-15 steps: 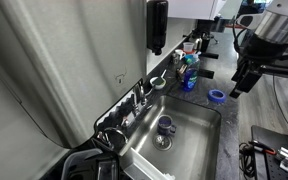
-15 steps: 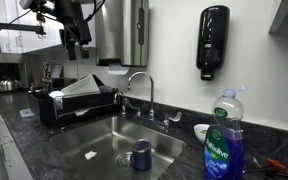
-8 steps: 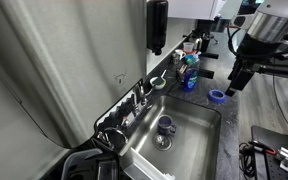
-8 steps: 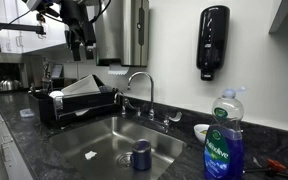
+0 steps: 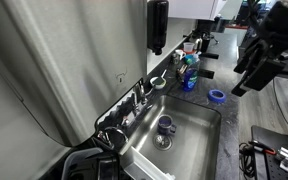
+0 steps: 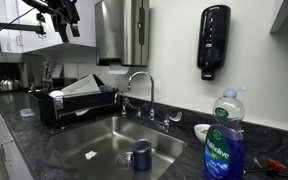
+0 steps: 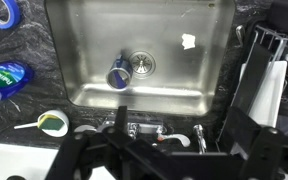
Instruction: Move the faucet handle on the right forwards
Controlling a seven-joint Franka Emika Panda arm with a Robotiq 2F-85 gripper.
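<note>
Far below and well apart from the end effector (image 6: 68,28), the faucet handle (image 6: 170,116) sits behind the sink (image 6: 99,135); the arm hangs high, fingers apart.

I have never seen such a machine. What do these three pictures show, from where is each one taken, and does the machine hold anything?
The machine is a robot arm with a two-fingered gripper at its end. Two pictures come from cameras standing in the room; in both the gripper hangs high above a dark kitchen counter. The third comes from a camera on the wrist and looks down into the steel sink. In the sink stands a blue cup. Behind it is a chrome faucet with small lever handles. On the counter are a dish soap bottle, a roll of blue tape, a small bowl and a dish rack. The gripper seems open and holds nothing.
</note>
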